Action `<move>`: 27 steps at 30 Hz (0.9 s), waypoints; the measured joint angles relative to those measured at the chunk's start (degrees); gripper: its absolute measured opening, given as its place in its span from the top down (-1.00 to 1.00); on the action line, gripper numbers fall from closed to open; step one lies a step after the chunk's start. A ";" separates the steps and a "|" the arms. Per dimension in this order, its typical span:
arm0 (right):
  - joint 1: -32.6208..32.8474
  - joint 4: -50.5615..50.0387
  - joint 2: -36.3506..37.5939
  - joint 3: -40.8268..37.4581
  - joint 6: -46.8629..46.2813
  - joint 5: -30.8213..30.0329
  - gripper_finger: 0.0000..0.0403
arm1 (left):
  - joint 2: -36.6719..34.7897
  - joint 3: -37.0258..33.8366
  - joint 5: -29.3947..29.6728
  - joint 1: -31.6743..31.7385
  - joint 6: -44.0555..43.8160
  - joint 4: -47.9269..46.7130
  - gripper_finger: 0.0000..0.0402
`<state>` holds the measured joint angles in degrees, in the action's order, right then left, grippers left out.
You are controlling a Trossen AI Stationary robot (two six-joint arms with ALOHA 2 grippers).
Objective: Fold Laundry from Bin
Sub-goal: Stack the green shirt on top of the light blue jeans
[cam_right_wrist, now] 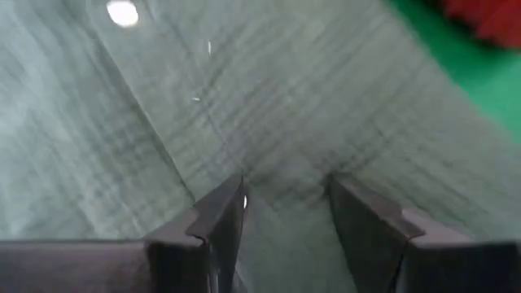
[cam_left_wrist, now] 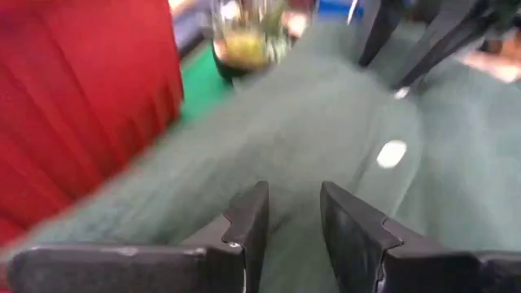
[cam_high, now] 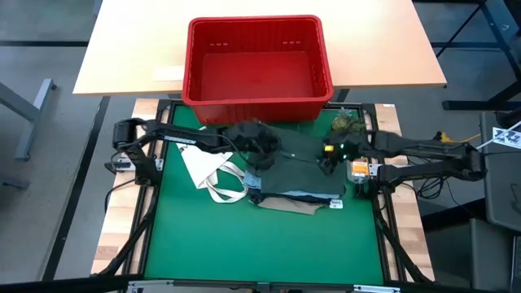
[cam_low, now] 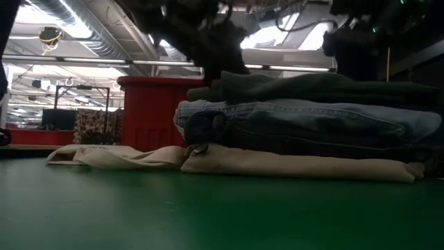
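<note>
A stack of folded laundry (cam_high: 297, 185) lies on the green mat in front of the empty red bin (cam_high: 256, 69). From the bottom up it holds beige trousers (cam_low: 298, 165), dark jeans (cam_low: 319, 144), light blue jeans (cam_low: 298, 117) and a dark olive-green piece (cam_low: 312, 87). My left gripper (cam_left_wrist: 289, 199) is open over the left far part of the olive piece (cam_left_wrist: 326, 130), close to the bin's wall (cam_left_wrist: 81, 106). My right gripper (cam_right_wrist: 285, 183) is open over the piece's right part (cam_right_wrist: 269, 98). Cloth shows in the gap between each pair of fingers.
A white tote bag (cam_high: 213, 172) with looped straps lies on the mat left of the stack. A small mottled green-and-yellow object (cam_high: 347, 124) stands at the mat's far right corner. The bin rests on a wooden table (cam_high: 130, 57) beyond the mat. Bare green mat (cam_high: 244, 244) lies nearer.
</note>
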<state>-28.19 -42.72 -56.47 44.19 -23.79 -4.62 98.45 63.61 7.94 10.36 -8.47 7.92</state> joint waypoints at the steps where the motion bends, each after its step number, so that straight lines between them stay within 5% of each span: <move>1: 0.98 1.68 -0.02 -1.91 -0.71 -0.49 0.09 | 1.27 0.00 -0.02 -0.07 -0.01 -0.40 0.46; 14: 5.71 16.01 0.19 -16.94 -10.45 -3.11 0.09 | 12.44 0.37 0.26 -0.67 -1.64 -1.07 0.46; 27: 5.75 12.12 3.48 -9.73 -7.12 -0.90 0.09 | 0.45 -0.19 -0.17 -0.67 -1.44 -3.83 0.46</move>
<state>-22.44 -30.59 -52.98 34.47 -30.91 -5.52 98.90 63.43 7.77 9.69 -9.91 4.09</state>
